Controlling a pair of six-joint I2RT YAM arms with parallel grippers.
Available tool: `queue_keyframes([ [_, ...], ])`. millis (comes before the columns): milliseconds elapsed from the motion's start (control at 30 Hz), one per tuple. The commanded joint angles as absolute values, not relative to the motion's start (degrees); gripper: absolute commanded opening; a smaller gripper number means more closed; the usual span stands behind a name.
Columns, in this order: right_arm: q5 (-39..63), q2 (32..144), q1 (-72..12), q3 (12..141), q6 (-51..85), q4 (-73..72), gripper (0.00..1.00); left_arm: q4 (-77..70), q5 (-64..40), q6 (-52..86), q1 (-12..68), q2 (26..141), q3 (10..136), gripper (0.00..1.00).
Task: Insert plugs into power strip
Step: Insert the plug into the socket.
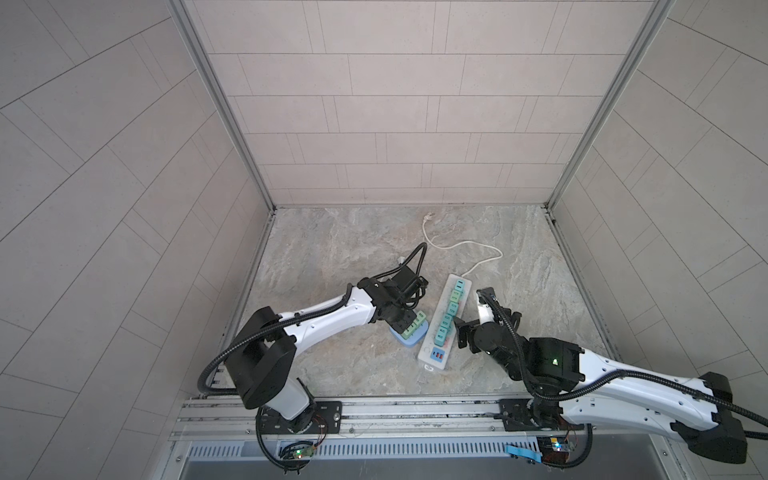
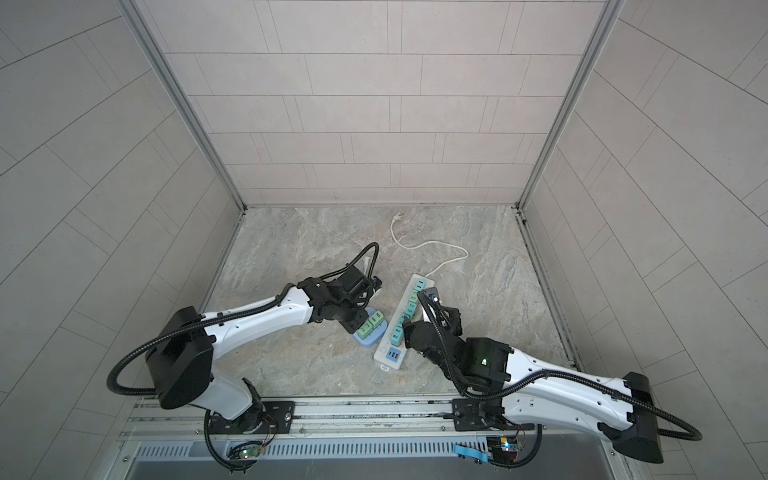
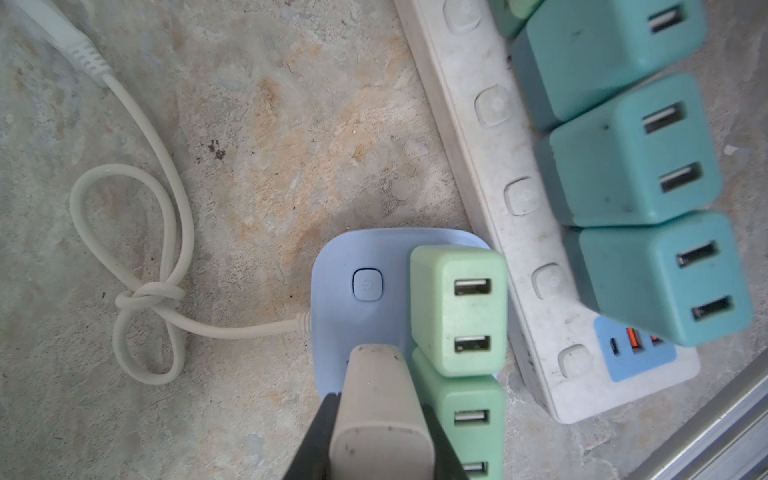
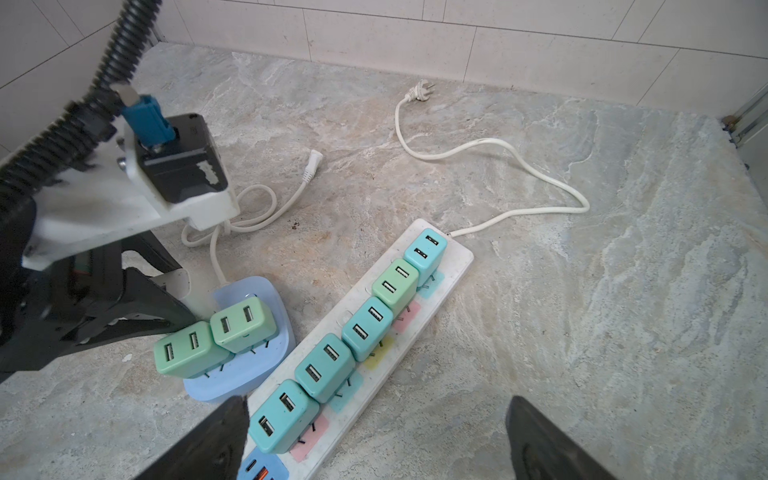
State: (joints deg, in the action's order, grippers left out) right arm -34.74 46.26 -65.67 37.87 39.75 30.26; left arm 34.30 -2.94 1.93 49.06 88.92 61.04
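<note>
My left tool [image 3: 378, 405] pinches the white charger block [image 3: 374, 370], lower centre of the left wrist view, over the blue power strip [image 3: 332, 266], just beside a mint plug [image 3: 459, 309]. Risk: block fouls that plug, prongs miss slots. Right tool [image 4: 376, 405] spread, empty.

The left arm [image 1: 328, 320] and right arm [image 1: 631, 374] share white shells dotted with dark screw holes, black joint housings and ribbed black cable conduits [image 4: 120, 45]. A green light [image 1: 555, 360] glows on the right arm. The right gripper [image 4: 376, 401] has black wedge fingers [image 4: 208, 440].
</note>
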Motion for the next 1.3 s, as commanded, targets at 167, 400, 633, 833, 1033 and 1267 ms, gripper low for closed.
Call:
queue_keyframes([
  [167, -34.3, 46.5, -65.6, 39.3, 41.3, 30.9, 0.98, 30.8, -2.7, 3.0, 49.3, 89.5, 59.2, 0.0],
  [400, -34.0, 47.0, -65.6, 39.4, 41.5, 30.8, 0.98, 30.1, -2.2, 3.8, 49.4, 89.7, 59.1, 0.0],
  [633, -34.0, 47.7, -65.6, 39.3, 41.2, 30.4, 0.98, 29.5, -3.9, 4.4, 49.4, 90.9, 58.6, 0.0],
  [833, -33.5, 49.0, -65.6, 39.4, 41.0, 29.5, 0.98, 30.1, -3.9, 4.9, 49.4, 90.4, 58.0, 0.0],
  [1033, -32.6, 51.0, -65.6, 39.5, 41.0, 27.7, 0.98, 28.2, -5.2, 5.1, 49.4, 89.7, 55.5, 0.0],
  [1267, -31.9, 53.0, -65.6, 40.2, 41.2, 27.5, 0.99, 29.9, 1.3, 4.6, 49.7, 91.8, 55.7, 0.0],
])
